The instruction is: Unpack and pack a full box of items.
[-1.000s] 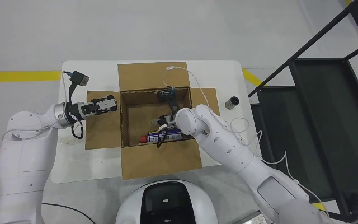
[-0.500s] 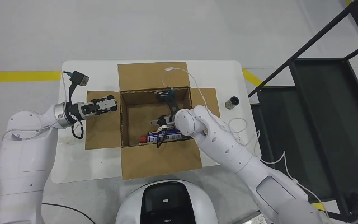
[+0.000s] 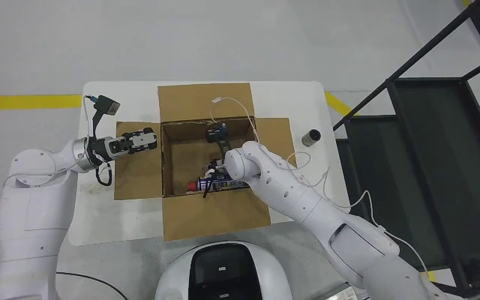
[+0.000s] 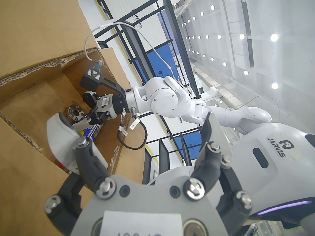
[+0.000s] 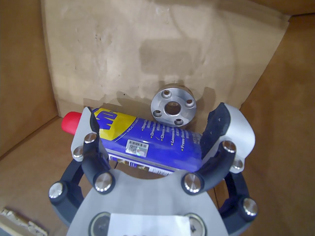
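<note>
Right gripper (image 5: 155,124) jaws spread, above blue red-capped metal spray can (image 5: 152,143) at 6 o'clock in brown cardboard box (image 3: 214,217). Likely rigid, slick, rolls; clamp mid-body. Left gripper (image 3: 142,140) spread, empty.

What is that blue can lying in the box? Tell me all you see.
A blue spray can with a yellow patch, white print, a barcode sticker and a red cap; it looks like metal. It lies on its side on the cardboard box floor. A metal flange sits close beside it. The right gripper has its jaws open above the can.
</note>
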Tool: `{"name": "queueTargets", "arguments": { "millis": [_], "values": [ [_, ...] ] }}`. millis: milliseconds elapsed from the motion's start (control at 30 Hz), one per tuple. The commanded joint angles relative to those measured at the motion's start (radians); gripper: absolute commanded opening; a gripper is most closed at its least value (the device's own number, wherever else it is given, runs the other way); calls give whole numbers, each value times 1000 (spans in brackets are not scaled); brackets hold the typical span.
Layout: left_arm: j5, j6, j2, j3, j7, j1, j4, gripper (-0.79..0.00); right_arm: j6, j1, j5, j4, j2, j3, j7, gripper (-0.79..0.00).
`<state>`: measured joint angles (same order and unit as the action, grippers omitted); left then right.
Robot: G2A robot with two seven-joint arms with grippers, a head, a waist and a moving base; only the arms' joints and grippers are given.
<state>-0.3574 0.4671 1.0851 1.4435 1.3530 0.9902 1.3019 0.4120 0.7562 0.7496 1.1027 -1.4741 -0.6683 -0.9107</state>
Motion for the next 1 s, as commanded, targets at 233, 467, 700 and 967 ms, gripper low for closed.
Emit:
{"name": "queueTargets", "arguments": {
  "millis": [233, 467, 700, 967],
  "values": [
    [0, 0, 0, 0, 0, 0, 0, 0, 7, -29, 0, -102, -31, 20, 20, 0],
    [0, 0, 0, 0, 0, 0, 0, 0, 3, -44, -10, -160, -52, 25, 29, -43],
    [0, 0, 0, 0, 0, 0, 0, 0, 4, -53, -4, -203, -69, 30, 35, -55],
    [0, 0, 0, 0, 0, 0, 0, 0, -7, -58, -11, -236, -86, 25, 47, -717]
  ]
}}
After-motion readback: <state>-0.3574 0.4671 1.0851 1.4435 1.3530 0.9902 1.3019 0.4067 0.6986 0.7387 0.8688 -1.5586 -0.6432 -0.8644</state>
